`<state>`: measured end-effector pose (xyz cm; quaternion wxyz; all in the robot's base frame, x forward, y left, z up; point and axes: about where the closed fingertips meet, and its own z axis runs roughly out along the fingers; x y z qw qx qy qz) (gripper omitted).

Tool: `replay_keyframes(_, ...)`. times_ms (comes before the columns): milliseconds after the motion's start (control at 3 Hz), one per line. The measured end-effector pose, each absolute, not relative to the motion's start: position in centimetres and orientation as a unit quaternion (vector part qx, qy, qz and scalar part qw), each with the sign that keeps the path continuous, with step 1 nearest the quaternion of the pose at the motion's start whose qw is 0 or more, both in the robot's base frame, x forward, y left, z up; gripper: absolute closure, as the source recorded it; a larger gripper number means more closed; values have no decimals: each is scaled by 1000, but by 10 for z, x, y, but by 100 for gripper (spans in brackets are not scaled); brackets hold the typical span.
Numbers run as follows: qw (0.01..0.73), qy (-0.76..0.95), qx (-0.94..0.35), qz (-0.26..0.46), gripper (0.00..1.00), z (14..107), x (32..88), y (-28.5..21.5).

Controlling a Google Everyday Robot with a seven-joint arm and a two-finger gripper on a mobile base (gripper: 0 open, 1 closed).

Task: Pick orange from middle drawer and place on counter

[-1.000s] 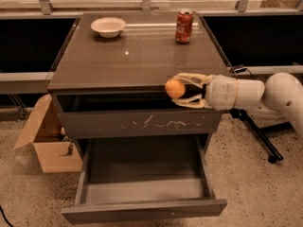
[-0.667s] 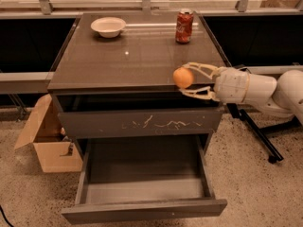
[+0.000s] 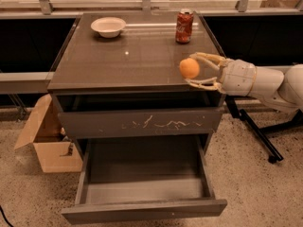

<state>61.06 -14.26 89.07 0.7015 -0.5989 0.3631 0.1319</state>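
The orange (image 3: pixel 189 68) is held between the pale fingers of my gripper (image 3: pixel 192 69), which is shut on it. It hangs just above the front right part of the counter (image 3: pixel 128 56), and I cannot tell whether it touches the top. My white arm reaches in from the right. The middle drawer (image 3: pixel 142 193), with a plain front and a grey inside, is pulled out low at the front and holds nothing I can see. Above it is the drawer with pale scratches on its front (image 3: pixel 142 123).
A red soda can (image 3: pixel 184 26) stands at the back right of the counter and a white bowl (image 3: pixel 108 26) at the back left. An open cardboard box (image 3: pixel 47 141) sits on the floor to the left. Black stand legs (image 3: pixel 258 136) lie on the floor to the right.
My gripper has carried the orange up and a little to the right, from in front of the counter's front edge to over its front right part.
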Motion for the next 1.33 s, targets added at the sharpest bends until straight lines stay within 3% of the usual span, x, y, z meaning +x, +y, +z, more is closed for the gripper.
replay_keyframes(1333, 603, 529, -565, 195, 100, 921, 665, -140)
